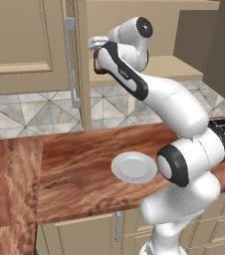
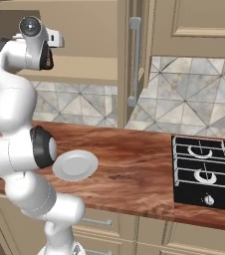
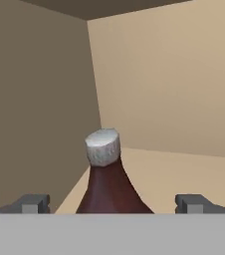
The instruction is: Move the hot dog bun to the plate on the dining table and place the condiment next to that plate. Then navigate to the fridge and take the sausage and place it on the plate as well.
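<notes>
Got the gripper (image 3: 113,203) wide open inside the cupboard (image 3: 174,89), fingers either side of the condiment (image 3: 109,184) at bottom centre of the hand view, nothing gripped yet. My worry: closing too high on that tapering neck and it squirts out or tips over. Cupboard seems to hold just the bottle. Plate (image 1: 133,167) sits bare, mid-frame on the counter (image 1: 79,164).

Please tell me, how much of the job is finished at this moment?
Nothing looks done yet: the plate on the wooden counter holds nothing. In hand: the open gripper reaches into the cabinet, fingertips either side of the condiment, not yet closed. Bun, condiment and sausage remain.
</notes>
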